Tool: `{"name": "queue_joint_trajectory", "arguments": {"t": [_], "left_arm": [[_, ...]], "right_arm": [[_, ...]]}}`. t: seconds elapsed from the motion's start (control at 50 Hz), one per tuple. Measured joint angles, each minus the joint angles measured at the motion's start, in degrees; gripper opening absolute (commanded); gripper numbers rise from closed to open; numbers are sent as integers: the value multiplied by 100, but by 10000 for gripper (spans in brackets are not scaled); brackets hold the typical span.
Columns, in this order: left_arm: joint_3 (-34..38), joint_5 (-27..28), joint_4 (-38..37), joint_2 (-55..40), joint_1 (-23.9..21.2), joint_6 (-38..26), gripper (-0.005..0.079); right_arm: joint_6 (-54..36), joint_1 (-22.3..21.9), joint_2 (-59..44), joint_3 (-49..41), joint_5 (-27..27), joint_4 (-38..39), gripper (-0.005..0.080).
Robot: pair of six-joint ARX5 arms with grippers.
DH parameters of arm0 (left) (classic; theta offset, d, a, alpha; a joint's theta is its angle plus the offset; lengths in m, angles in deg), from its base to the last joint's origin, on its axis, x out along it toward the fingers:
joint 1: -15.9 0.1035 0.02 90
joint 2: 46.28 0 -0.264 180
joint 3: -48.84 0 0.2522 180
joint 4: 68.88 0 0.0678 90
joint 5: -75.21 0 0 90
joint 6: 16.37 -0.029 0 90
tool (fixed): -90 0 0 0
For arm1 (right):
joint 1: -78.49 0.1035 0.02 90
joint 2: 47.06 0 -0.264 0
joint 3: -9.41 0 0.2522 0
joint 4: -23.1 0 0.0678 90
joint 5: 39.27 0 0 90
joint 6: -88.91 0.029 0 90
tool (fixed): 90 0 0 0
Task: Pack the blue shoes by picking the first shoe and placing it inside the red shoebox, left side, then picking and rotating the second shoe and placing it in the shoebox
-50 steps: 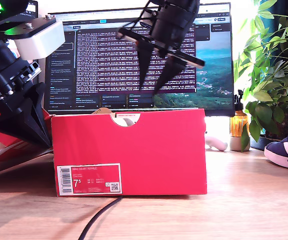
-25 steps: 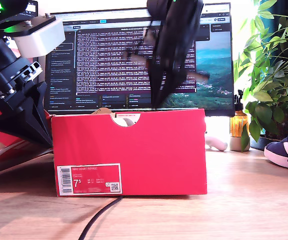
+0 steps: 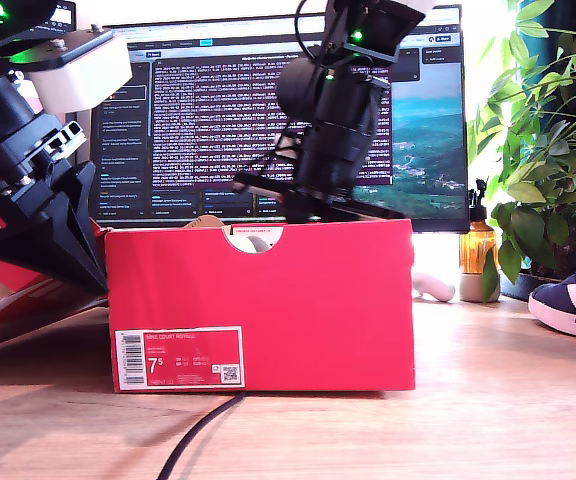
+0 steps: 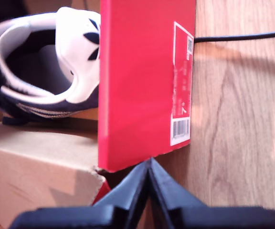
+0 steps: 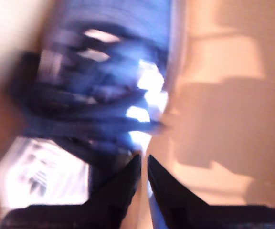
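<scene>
The red shoebox [image 3: 268, 300] stands in the middle of the wooden table, label side toward the exterior camera. One blue shoe [image 4: 47, 71] lies inside it, white heel tab near the labelled wall [image 4: 142, 81]. My second arm [image 3: 328, 130] reaches down into the box, its fingertips hidden behind the front wall. In the blurred second wrist view my second gripper [image 5: 142, 160] is shut just over that shoe's laces [image 5: 104, 71]. My first gripper [image 4: 149, 164] is shut and empty beside the box's corner at the exterior view's left [image 3: 63, 245]. The other blue shoe [image 3: 573, 295] sits at the exterior view's right edge.
A monitor [image 3: 218, 110] stands behind the box. A plant [image 3: 548, 130] and an amber bottle [image 3: 478, 245] are at the exterior view's right. A black cable [image 3: 203, 435] runs out from under the box. The red lid [image 3: 8, 300] lies at the exterior view's left, beside a brown carton [image 4: 32, 162].
My second gripper hung open above the box a second ago; it has since turned, dropped behind the front wall and closed its fingers. My first arm has not moved.
</scene>
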Motion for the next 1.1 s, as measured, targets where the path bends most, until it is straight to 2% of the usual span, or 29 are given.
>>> {"name": "queue_joint_trajectory", "arguments": {"t": [0.28, 0.46, 0.84, 0.98, 1.1], "left_arm": [[0, -24, -24, 0, 0, 0, -19], [0, -20, -22, 0, 0, 0, -19], [0, -24, -22, 0, 0, 0, -19], [0, -22, -20, 0, 0, 0, -19], [0, -26, -20, 0, 0, 0, -19]], "right_arm": [[76, 146, 0, 0, -11, 157, -11], [85, 140, 0, 0, 131, -352, -11], [380, 118, 0, 0, -577, -343, -11], [256, 184, 0, 0, -181, -374, -11], [254, 225, 0, 0, -131, -129, -11]]}}
